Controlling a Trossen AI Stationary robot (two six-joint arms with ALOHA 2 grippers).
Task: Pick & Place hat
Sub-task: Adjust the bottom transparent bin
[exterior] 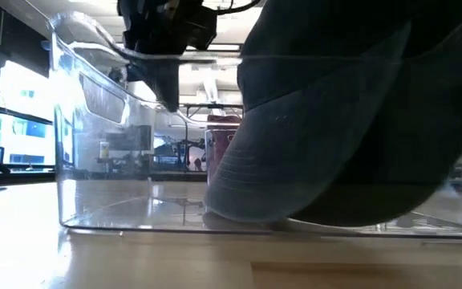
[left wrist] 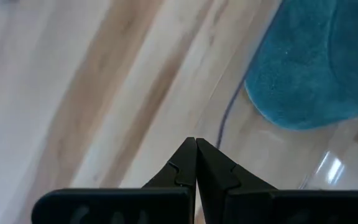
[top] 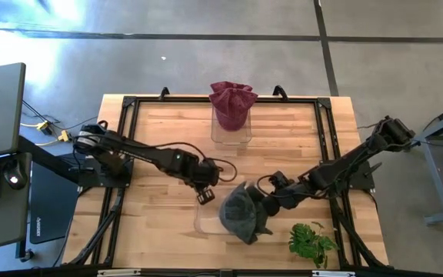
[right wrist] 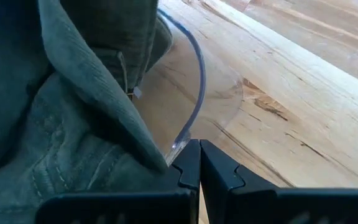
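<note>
Your grey hat (top: pixel 241 213) sits in the clear bin (top: pixel 204 221) at the lower centre of the high view. Your left gripper (top: pixel 204 196) hangs closed and empty just left of it. Your right gripper (top: pixel 268 206), fingers together, touches its right edge above the bench (top: pixel 160 138)

No text, label, brand, number or sign can be read in any of the views; nothing on the table, the arms or in the room shows legible writing.
</note>
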